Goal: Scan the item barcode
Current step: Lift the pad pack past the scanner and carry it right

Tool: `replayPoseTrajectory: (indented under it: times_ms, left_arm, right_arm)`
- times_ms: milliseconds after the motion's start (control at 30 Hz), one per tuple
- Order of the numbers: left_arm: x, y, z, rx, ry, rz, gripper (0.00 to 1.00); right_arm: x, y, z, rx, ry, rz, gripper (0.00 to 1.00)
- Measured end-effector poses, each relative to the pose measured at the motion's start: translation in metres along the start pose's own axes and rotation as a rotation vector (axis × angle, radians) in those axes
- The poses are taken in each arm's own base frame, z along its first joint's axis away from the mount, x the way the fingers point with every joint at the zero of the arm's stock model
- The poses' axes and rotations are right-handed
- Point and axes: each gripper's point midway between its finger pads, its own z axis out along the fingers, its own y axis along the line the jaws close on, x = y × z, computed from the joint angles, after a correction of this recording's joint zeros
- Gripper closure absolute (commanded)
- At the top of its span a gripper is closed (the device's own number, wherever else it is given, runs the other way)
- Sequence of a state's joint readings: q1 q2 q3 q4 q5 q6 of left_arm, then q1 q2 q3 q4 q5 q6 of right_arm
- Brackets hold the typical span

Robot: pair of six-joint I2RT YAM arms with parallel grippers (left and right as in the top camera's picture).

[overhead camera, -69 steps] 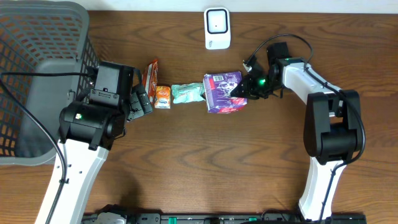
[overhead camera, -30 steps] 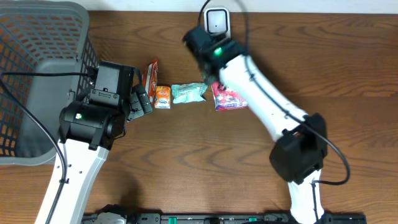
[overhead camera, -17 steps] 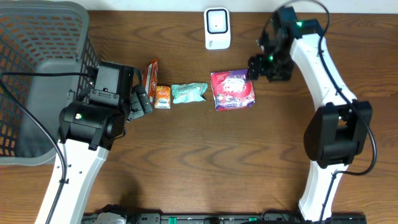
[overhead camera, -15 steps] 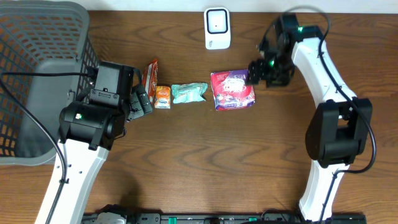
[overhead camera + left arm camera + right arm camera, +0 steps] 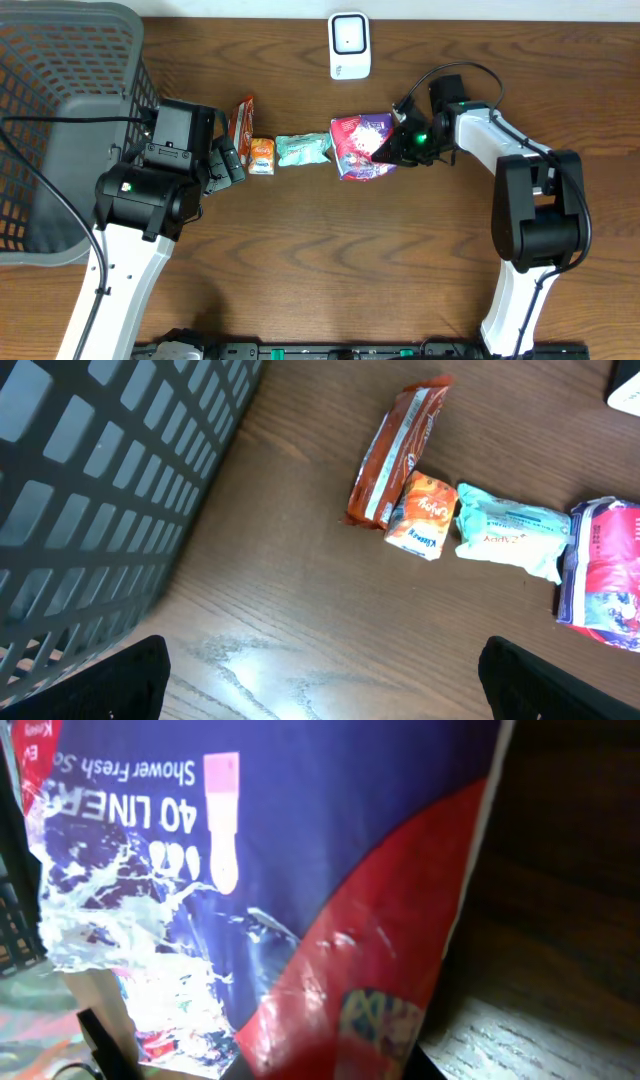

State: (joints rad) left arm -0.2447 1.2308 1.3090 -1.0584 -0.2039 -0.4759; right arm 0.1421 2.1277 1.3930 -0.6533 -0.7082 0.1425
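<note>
Packet point(image 5: 358, 147) of liners lies on the desk point(image 5: 330, 260), near the scanner point(image 5: 349, 45) on the robot's side; right claw point(image 5: 393, 146) is pinching the packet's right edge; left claw point(image 5: 225, 160) is spread, holding nothing, well left of the scanner. Judged light, soft and glossy, likely to sag and slip; grip the edge seam deeply, keeping the printed face taut.
</note>
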Motion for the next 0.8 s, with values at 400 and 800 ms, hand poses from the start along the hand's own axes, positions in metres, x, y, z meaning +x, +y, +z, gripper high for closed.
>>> replayPoseTrajectory:
  times_ms: [400,800]
  left_arm:
    - [0.0,0.0,0.0,0.0,0.0,0.0,0.02]
    - [0.0,0.0,0.0,0.0,0.0,0.0,0.02]
  right_arm:
    - [-0.046,0.044,-0.036,0.039,-0.085,-0.046,0.99]
    - [-0.114,0.108,-0.053,-0.037,-0.366,-0.108,0.99]
